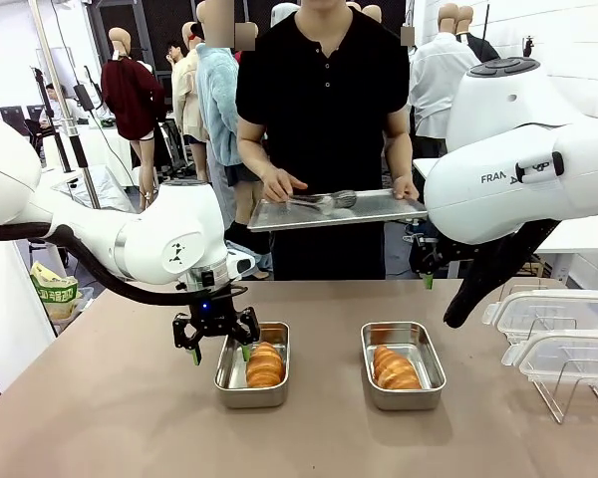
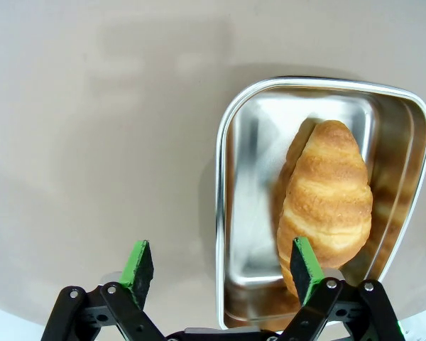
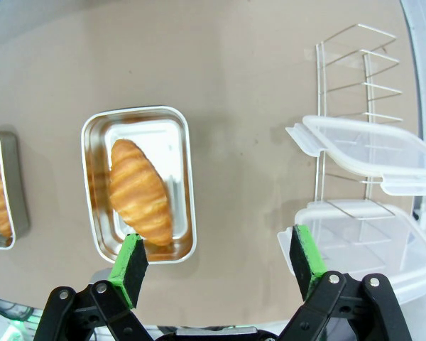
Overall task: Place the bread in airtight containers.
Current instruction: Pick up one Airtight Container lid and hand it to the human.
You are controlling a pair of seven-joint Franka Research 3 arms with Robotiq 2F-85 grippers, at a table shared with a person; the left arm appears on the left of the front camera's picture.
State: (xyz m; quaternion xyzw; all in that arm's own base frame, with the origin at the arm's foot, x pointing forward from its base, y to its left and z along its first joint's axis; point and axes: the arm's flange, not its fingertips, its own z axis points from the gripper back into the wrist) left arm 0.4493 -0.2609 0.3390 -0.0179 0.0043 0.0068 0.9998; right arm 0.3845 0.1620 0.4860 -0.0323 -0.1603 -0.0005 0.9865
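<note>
Two steel airtight containers sit side by side on the brown table, each with one golden ridged piece of bread lying in it. In the front view the left container [image 1: 229, 381] holds bread [image 1: 265, 365], and the right container [image 1: 429, 373] holds bread [image 1: 395, 368]. My left gripper [image 1: 216, 339] hangs open just over the left container's outer rim. In its wrist view the left gripper [image 2: 220, 266] straddles that container's rim [image 2: 220, 177], one pad close over the bread [image 2: 326, 199]. The right gripper [image 3: 216, 259] is open and empty, high above the table between the right container [image 3: 187, 177], with its bread [image 3: 138, 192], and the lids.
Two clear white-rimmed lids [image 1: 553, 311] [image 1: 568, 356] rest on a wire rack [image 1: 568, 398] at the table's right. The lids [image 3: 362, 145] [image 3: 362, 241] and rack [image 3: 348, 64] also appear from the right wrist. Across the table a person holds a flat steel tray [image 1: 379, 209] with tongs [image 1: 324, 200].
</note>
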